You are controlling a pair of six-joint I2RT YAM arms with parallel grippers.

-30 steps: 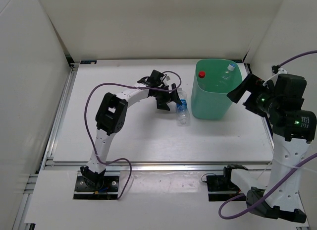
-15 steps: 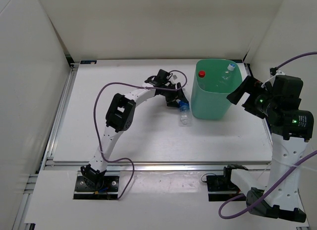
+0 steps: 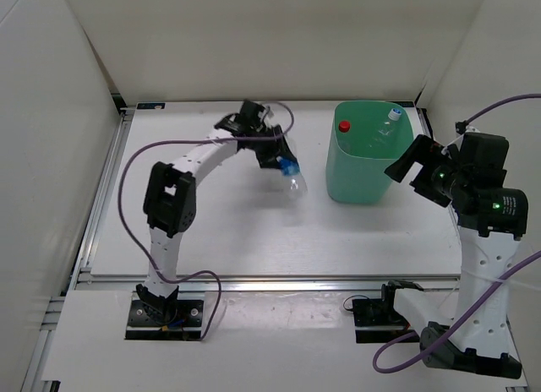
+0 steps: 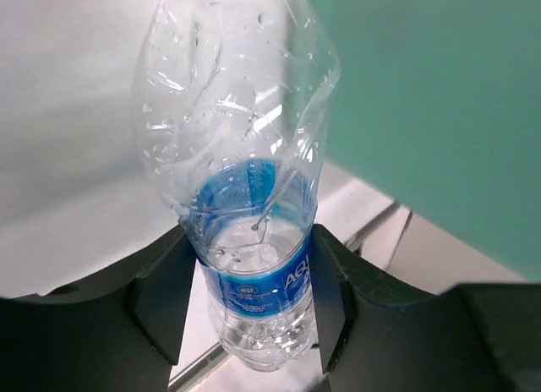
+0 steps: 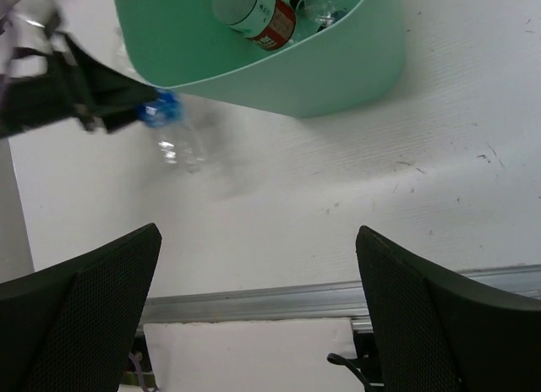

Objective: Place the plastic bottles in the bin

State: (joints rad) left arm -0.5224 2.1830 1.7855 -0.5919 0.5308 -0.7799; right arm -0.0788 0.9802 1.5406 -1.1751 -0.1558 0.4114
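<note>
My left gripper (image 3: 277, 160) (image 4: 250, 282) is shut on a clear, dented plastic bottle (image 3: 292, 179) (image 4: 245, 155) at its blue label, holding it above the table left of the bin. The mint-green bin (image 3: 365, 168) (image 4: 439, 96) (image 5: 279, 67) stands at the back right. It holds a red-capped, red-labelled bottle (image 3: 344, 127) (image 5: 255, 12) and another with a pale cap (image 3: 392, 117) (image 5: 328, 2). My right gripper (image 3: 407, 167) (image 5: 256, 240) hangs open and empty just right of the bin. In the right wrist view the held bottle (image 5: 176, 134) is blurred.
White enclosure walls stand at the left, back and right. A metal rail (image 3: 279, 281) runs along the table's near edge. The left arm's purple cable (image 3: 139, 168) loops over the table's left half.
My left gripper has shut on the bottle that lay beside the bin and carried it up and to the left. The right arm has hardly moved.
</note>
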